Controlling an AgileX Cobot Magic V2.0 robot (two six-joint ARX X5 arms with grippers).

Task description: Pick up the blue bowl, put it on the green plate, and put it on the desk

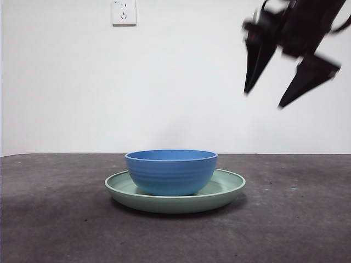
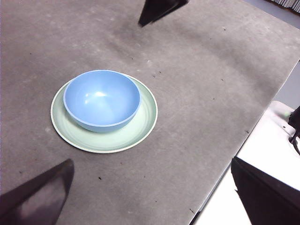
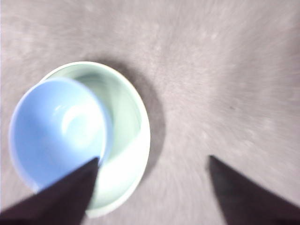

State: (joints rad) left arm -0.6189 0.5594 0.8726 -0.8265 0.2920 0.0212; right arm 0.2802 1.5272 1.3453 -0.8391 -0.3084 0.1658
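The blue bowl (image 1: 171,172) sits upright inside the green plate (image 1: 227,192), mouth facing straight up; being round, it has no long axis, and its opening lies level with the desk (image 1: 55,219). In the left wrist view the bowl (image 2: 101,100) rests off-centre on the plate (image 2: 143,119), leaving a wider crescent of mint green bare on one side. The bowl is deep, matte medium blue, with faint horizontal ridges around its outer wall and a smooth inner surface showing a soft highlight. The plate is wide and shallow, pale mint green, with a raised rim and concentric rings inside, and lies flat on the desk. The desk is dark grey-brown, rough and speckled, with small dark flecks. The right gripper (image 1: 277,82) hangs high in the air at the upper right of the front view, well apart from the bowl, its 2 black pointed jaws spread wide with nothing between them; its own view is blurred and looks down on the bowl (image 3: 56,131) and plate (image 3: 129,140). The left gripper (image 2: 154,192) is also high above the desk, its 2 jaws wide apart and empty. A white wall socket (image 1: 124,12) is mounted on the pale wall behind.
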